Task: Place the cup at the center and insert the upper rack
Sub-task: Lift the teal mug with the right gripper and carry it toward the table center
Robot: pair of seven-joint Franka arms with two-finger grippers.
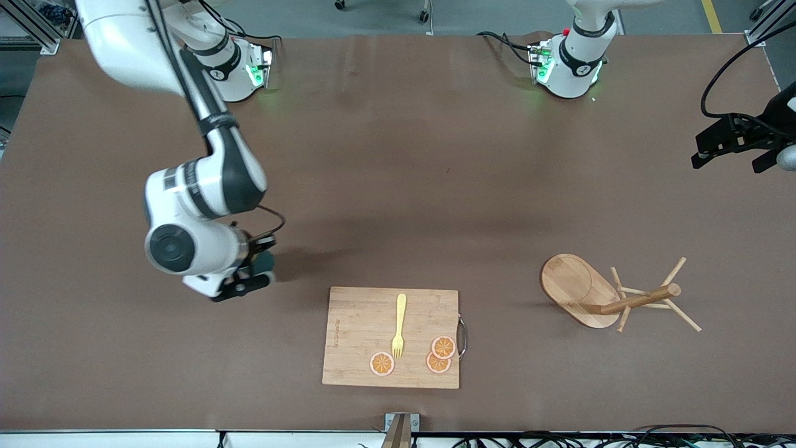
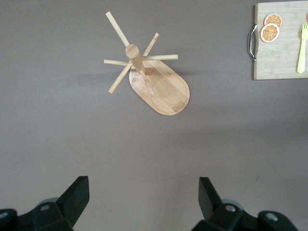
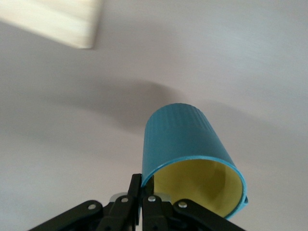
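The cup [image 3: 185, 139], teal outside and yellow inside, hangs tilted in my right gripper [image 3: 144, 180], which is shut on its rim wall, one finger inside and one outside. In the front view only a sliver of the cup [image 1: 268, 260] shows under the right gripper [image 1: 249, 280], low over the table beside the cutting board, toward the right arm's end. The upper rack [image 1: 628, 302], a wooden mug tree, stands upright toward the left arm's end; it also shows in the left wrist view [image 2: 161, 84]. My left gripper [image 1: 727, 148] waits open high over that end of the table, its jaws [image 2: 144, 192] holding nothing.
A bamboo cutting board [image 1: 360, 336] lies near the front edge, carrying a yellow fork [image 1: 399, 323] and three orange slices [image 1: 382, 363]. Its metal handle [image 1: 462, 336] faces the rack. A corner of the board [image 3: 57, 19] shows in the right wrist view.
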